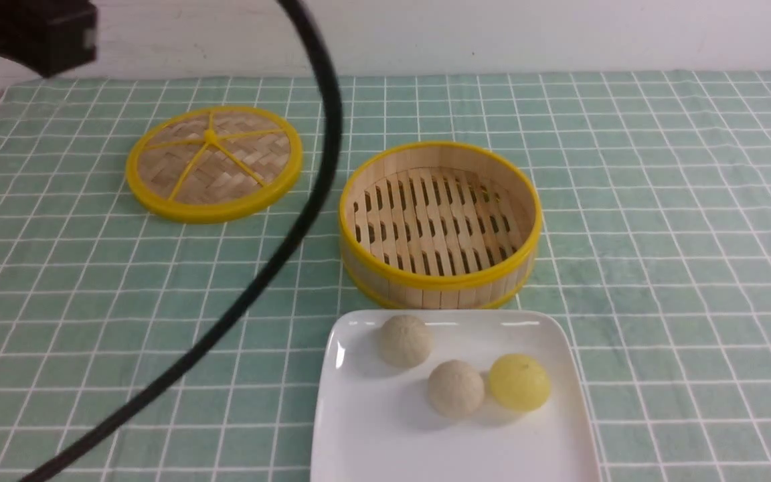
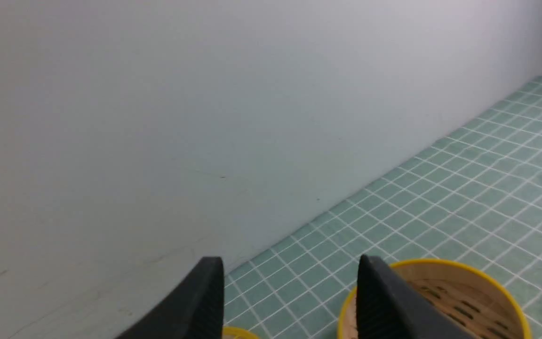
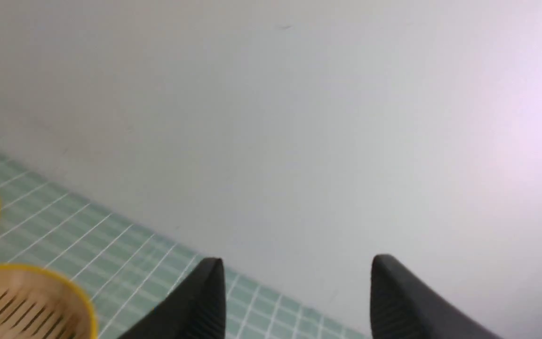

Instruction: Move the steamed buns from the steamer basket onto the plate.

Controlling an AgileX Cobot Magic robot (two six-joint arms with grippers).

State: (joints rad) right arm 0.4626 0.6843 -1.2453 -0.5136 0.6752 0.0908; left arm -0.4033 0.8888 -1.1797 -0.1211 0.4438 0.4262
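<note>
Three buns lie on the plate: one beige bun at its far edge, a second beige just beside the yellow bun. The basket stands just behind the plate on the table. Left jaws and right jaws are both spread wide, holding nothing.

Your left gripper and right gripper both hang with their ribbed black fingers spread wide and nothing between them, while only a dark piece of your left arm shows high in the front view.
</note>
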